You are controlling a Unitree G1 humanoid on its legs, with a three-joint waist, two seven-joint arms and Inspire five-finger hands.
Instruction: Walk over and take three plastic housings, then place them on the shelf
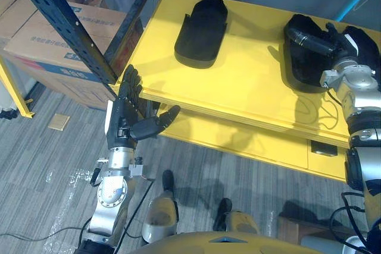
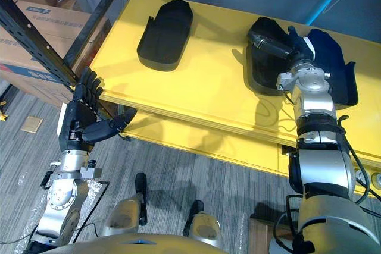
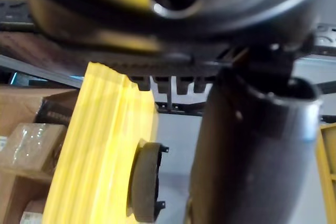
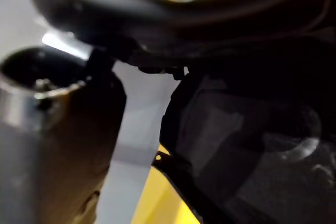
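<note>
Three black plastic housings lie on the yellow shelf [image 1: 250, 75]. One housing [image 1: 202, 28] rests alone toward the left. A second housing [image 2: 262, 63] and a third housing [image 2: 336, 66] sit side by side at the right. My right hand [image 2: 297, 43] rests between those two, its thumb stretched straight over the second one; the right wrist view has a housing wall [image 4: 247, 145] close against the palm. My left hand [image 1: 126, 111] hangs open with straight fingers below the shelf's front left corner, holding nothing. In the left wrist view, the shelf edge [image 3: 100, 150] and a housing [image 3: 144, 182] lie beyond it.
A dark rack upright [image 1: 65, 22] slants past the shelf's left corner, close to my left hand. Cardboard boxes [image 1: 41, 46] are stacked behind it. A lower yellow shelf [image 1: 250, 141] juts out beneath. A small wooden tile [image 1: 59, 122] lies on the grey floor.
</note>
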